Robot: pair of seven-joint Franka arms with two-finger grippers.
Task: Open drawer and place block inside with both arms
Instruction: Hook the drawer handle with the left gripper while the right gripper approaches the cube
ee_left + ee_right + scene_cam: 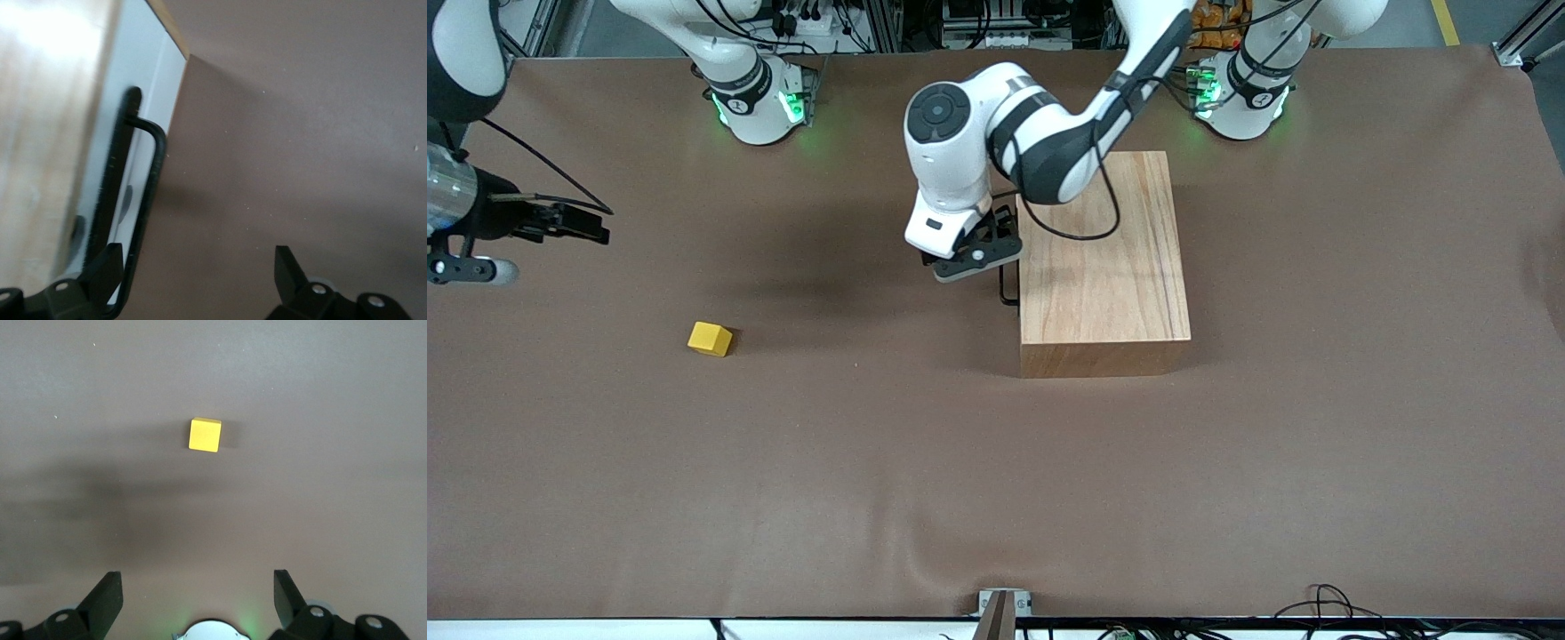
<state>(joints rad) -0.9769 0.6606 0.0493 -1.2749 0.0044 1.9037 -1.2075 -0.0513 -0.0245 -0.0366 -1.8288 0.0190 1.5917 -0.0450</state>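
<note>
The wooden box (1103, 258) stands mid-table with its drawer shut. The drawer's white front panel (143, 100) faces the right arm's end of the table and carries the black wire handle (1007, 289), also in the left wrist view (143, 200). My left gripper (974, 258) is open at that front (198, 270). The handle's bar lies between the fingers, close to one finger (107, 270), and is not gripped. The yellow block (710, 339) lies on the mat toward the right arm's end. My right gripper (467, 269) is open, empty and high above the mat (198, 593), with the block (205, 435) below it.
A brown mat (996, 462) covers the whole table. The arms' bases (760, 102) glow green along the table's edge away from the front camera. The left arm's cable (1085, 231) hangs over the box top.
</note>
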